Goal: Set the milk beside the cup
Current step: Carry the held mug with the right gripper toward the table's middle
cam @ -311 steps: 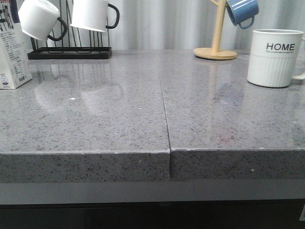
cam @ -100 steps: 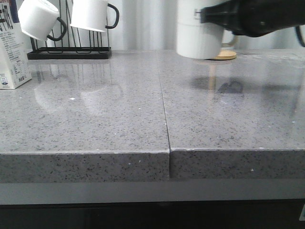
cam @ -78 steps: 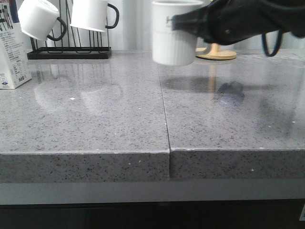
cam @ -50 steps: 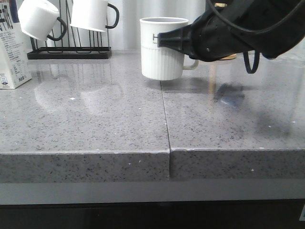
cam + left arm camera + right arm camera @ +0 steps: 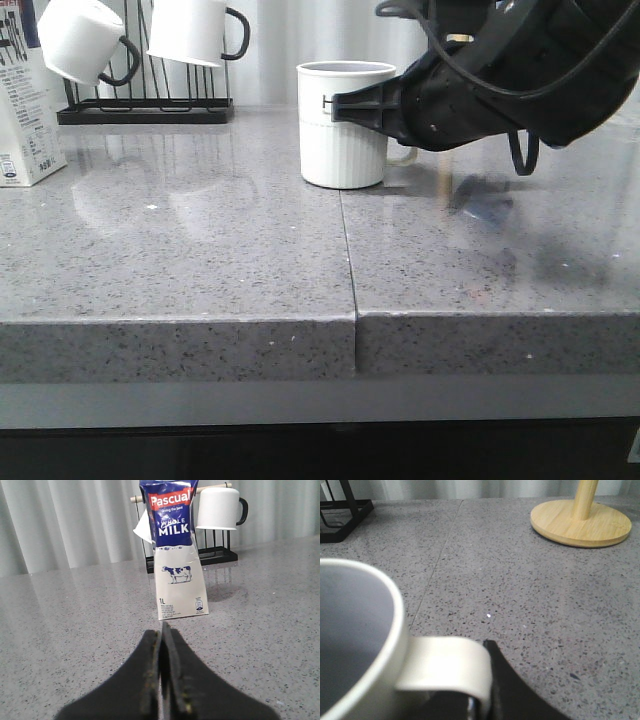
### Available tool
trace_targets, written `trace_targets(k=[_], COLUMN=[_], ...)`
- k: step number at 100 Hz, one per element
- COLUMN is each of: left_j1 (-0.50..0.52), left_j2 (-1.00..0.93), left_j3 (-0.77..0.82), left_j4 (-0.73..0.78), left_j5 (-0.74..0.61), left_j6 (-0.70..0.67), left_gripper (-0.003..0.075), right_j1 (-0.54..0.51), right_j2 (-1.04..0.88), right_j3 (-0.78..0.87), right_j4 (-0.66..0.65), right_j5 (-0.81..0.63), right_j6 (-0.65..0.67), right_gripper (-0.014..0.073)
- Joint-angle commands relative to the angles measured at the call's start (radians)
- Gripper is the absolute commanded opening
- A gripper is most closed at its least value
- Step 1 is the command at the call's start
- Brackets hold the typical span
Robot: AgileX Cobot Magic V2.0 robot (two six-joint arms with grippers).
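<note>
Front: cup [image 5: 344, 124] standing near tabletop [image 5: 200, 250] centre, toward the back edge, right over the seam. Right gripper [image 5: 345, 103] at its right side by the handle; fingers [image 5: 365, 103] below the rim. Milk [image 5: 28, 110] at far left edge, cropped by frame, upright, well apart from cup. Mug rack [image 5: 145, 105] behind it along the back edge.

Left wrist: left gripper [image 5: 163, 630] pressed together, empty, pointed at the milk [image 5: 175, 550] a short way off. Carton upright, dark blue top with red "Pascual" band, "WHOLE MILK", cow picture, "1L" on white lower half. Top looks creased. Rack [image 5: 210, 555] with hanging mug [image 5: 217, 507] right behind.

Right wrist: cup handle [image 5: 447, 667] filling the foreground, cup rim [image 5: 385, 595] beside it, gripper [image 5: 482, 695] seemingly clamped on the handle. Wooden stand base [image 5: 580, 524] farther back.

Handling guess: carton likely heavy if full, cardboard walls yielding under squeeze, tall so tippy. Best taken across the white lower-middle body, below the crease, moderate force, kept vertical.
</note>
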Motion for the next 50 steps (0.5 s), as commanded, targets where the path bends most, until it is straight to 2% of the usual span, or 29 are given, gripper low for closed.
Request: trace_targets(k=[1, 31, 38, 50], left_j1=[-0.007, -0.007, -0.007, -0.007], left_j2=[-0.033, -0.033, -0.033, -0.033], left_j3=[0.051, 0.051, 0.051, 0.051], left_j4=[-0.007, -0.007, -0.007, -0.007], left_j5=[-0.076, -0.076, -0.076, -0.076], left_j6=[-0.008, -0.008, -0.008, -0.008], left_gripper=[-0.0021, -0.0021, -0.0021, -0.0021], right_j1=[0.0, 0.0, 0.0, 0.0], right_j2=[-0.047, -0.049, -0.053, -0.073], right_j3=[-0.032, -0.032, -0.031, -0.022], right_j4=[-0.028, -0.028, -0.028, -0.028], right_j5=[-0.051, -0.062, -0.063, -0.061], right_j6=[-0.012, -0.012, -0.013, -0.015], right_gripper=[0.0004, 0.0321, 0.035, 0.0351])
